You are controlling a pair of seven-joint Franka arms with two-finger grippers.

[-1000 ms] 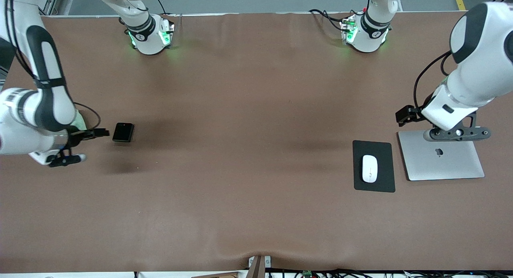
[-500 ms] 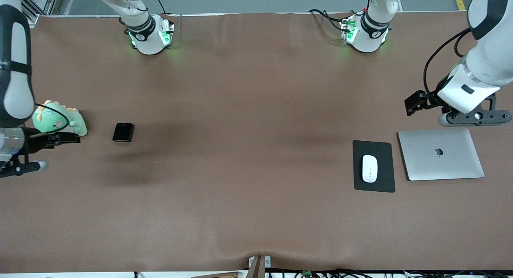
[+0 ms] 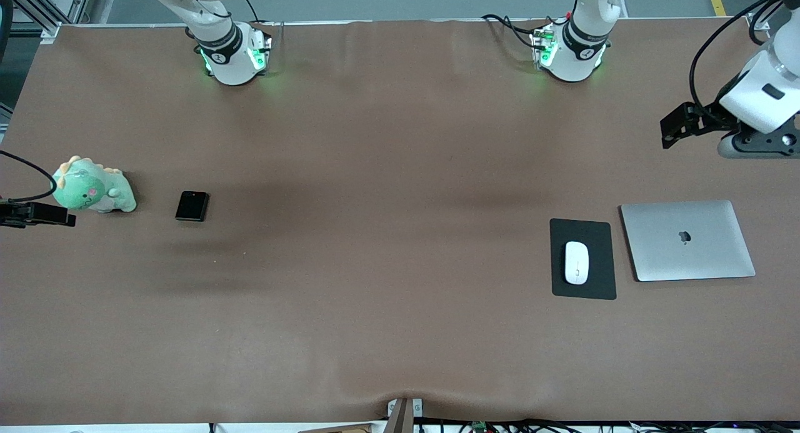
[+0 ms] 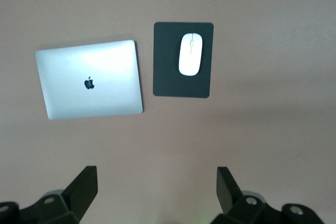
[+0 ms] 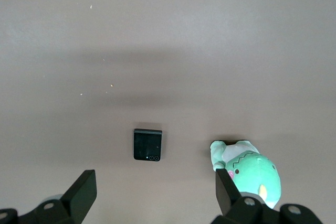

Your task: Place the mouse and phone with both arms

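The white mouse [image 3: 576,262] lies on a black pad [image 3: 582,233] toward the left arm's end of the table. It also shows in the left wrist view [image 4: 190,54]. The black phone [image 3: 192,206] lies flat toward the right arm's end and shows in the right wrist view [image 5: 147,144]. My left gripper [image 4: 156,192] is open and empty, high above bare table near the laptop. In the front view the left gripper [image 3: 756,142] is at the frame's edge. My right gripper [image 5: 155,195] is open and empty, high above the table near the phone. It is mostly out of the front view.
A closed silver laptop [image 3: 687,240] lies beside the pad, toward the left arm's end. A green plush dinosaur [image 3: 94,189] sits beside the phone, toward the right arm's end, and shows in the right wrist view [image 5: 247,170]. The brown table [image 3: 387,233] spreads between them.
Both arms have drawn outward toward their ends of the table and risen. The right arm has uncovered the plush dinosaur. Mouse and phone have not moved.
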